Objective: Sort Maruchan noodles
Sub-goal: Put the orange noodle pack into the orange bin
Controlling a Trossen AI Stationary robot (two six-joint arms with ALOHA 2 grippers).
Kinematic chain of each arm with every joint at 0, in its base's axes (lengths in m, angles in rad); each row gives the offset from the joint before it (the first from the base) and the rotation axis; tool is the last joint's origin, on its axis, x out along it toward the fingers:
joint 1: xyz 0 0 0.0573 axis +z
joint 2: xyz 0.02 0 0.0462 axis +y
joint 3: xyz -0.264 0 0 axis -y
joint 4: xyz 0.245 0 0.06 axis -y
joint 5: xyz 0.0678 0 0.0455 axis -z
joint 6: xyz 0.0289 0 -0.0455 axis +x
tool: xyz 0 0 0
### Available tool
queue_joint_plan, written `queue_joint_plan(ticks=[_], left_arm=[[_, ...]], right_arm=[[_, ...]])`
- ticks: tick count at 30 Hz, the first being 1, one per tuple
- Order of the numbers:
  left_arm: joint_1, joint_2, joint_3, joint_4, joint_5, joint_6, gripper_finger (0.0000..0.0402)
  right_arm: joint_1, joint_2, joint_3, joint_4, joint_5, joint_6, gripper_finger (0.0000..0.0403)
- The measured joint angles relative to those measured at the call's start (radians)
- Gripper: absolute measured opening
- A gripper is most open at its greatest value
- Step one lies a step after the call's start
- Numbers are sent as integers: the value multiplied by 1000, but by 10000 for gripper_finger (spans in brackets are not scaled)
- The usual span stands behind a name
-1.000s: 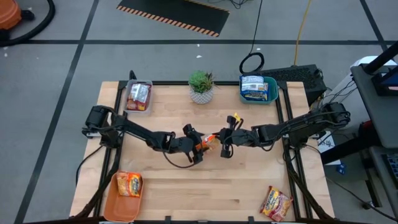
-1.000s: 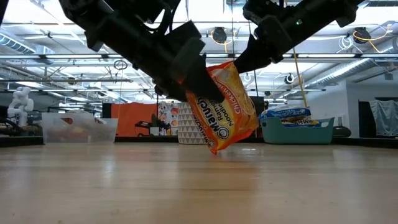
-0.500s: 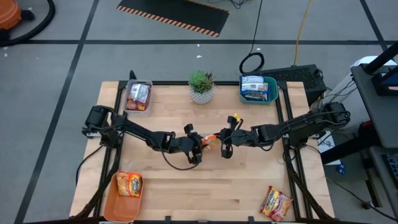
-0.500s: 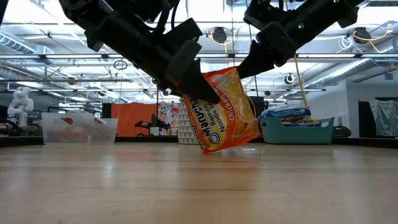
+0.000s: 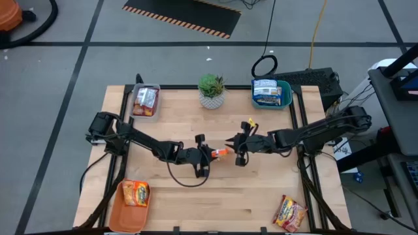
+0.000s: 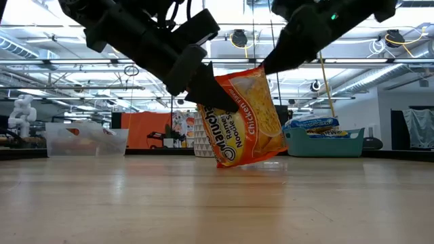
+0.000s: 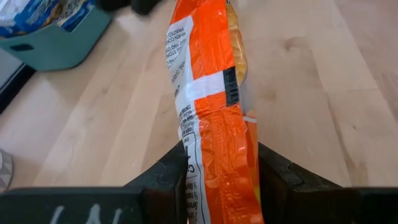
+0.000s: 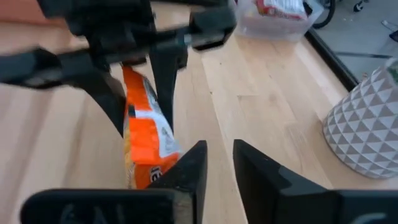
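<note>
An orange-yellow Maruchan packet [image 6: 244, 115] is held above the middle of the table [image 5: 261, 189], between my two grippers. My left gripper [image 5: 209, 155] is shut on the packet's left end, which also shows in the left wrist view [image 7: 211, 93]. My right gripper [image 5: 232, 143] is open. It stands just to the right of the packet's upper right corner [image 6: 261, 71], and nothing is between its fingers [image 8: 186, 168]. My left gripper pinches the packet's left end [image 7: 205, 168] between its two fingers, one on each flat face. The fingers slant down from the table's left. The packet stands on edge, tilted and clear of the table. I cannot tell whether my right gripper touches the packet.
A clear tray [image 5: 145, 101] with red packets stands at the far left, and a teal tray [image 5: 270, 93] with blue packets at the far right. A potted plant [image 5: 211, 90] stands between them. An orange tray [image 5: 130, 202] holds an orange packet at the near left. A red packet [image 5: 290, 212] lies near right.
My right gripper has drawn back a little toward the table's right edge. My left gripper has shifted slightly toward the near edge. The packet has turned in its hold and now hangs more upright than before.
</note>
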Motion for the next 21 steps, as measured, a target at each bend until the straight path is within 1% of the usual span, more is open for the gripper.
queue_joint_plan(ticks=[6,10,13,14,18,21], left_arm=[[-48,-35,26,5,0,74,124],[-88,-113,26,-30,-1,122,124],[-125,-192,26,-78,-6,115,124],[-138,-216,26,-83,-5,107,124],[-209,-309,26,-125,-5,55,124],[-275,-358,26,-146,-5,31,124]], right_arm=[[40,-139,-1,-103,1,77,94],[76,-227,-1,-167,1,146,98],[110,-270,-1,-193,3,178,98],[122,-282,-1,-199,17,182,98],[170,-301,0,-192,124,183,98],[195,-302,-1,-188,151,183,98]])
